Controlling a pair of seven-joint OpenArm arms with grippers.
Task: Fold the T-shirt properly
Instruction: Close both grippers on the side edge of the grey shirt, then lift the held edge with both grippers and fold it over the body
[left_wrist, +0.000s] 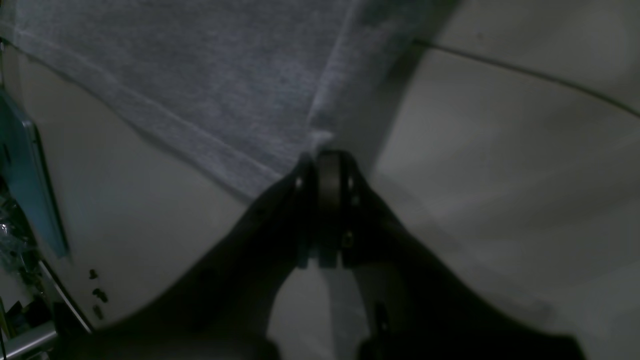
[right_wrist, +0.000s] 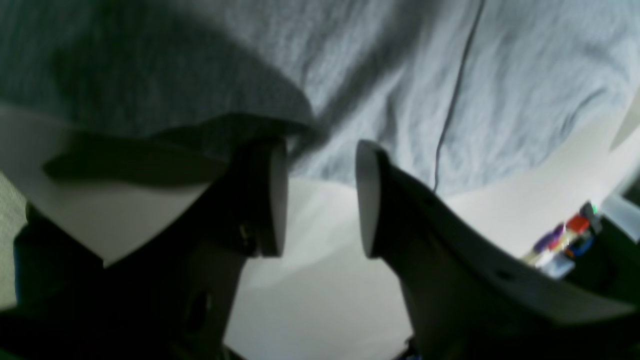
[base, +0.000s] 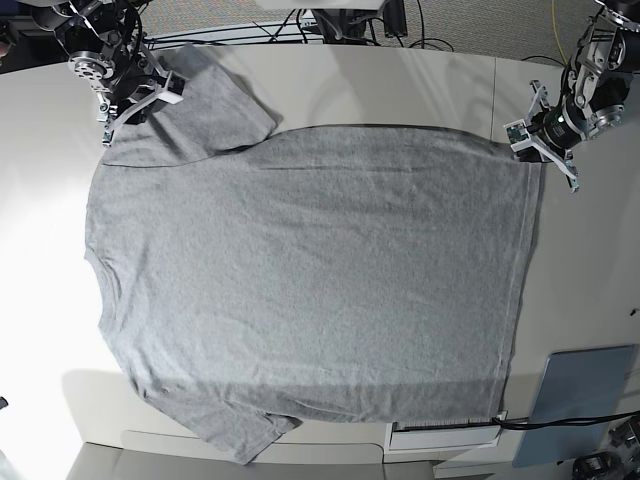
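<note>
Spread plain side up across the table (base: 400, 80), T-shirt (base: 300, 290) at the first-fold stage, left gripper (left_wrist: 327, 162) pinched tight on its hem corner, right gripper (right_wrist: 320, 192) gaping beside the sleeve, likely needing to close before lifting both across.

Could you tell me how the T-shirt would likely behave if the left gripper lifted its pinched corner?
The T-shirt is thin and wrinkled, so it would probably drape limply. Held only at one corner by the left gripper, most would likely drag along the table.
</note>
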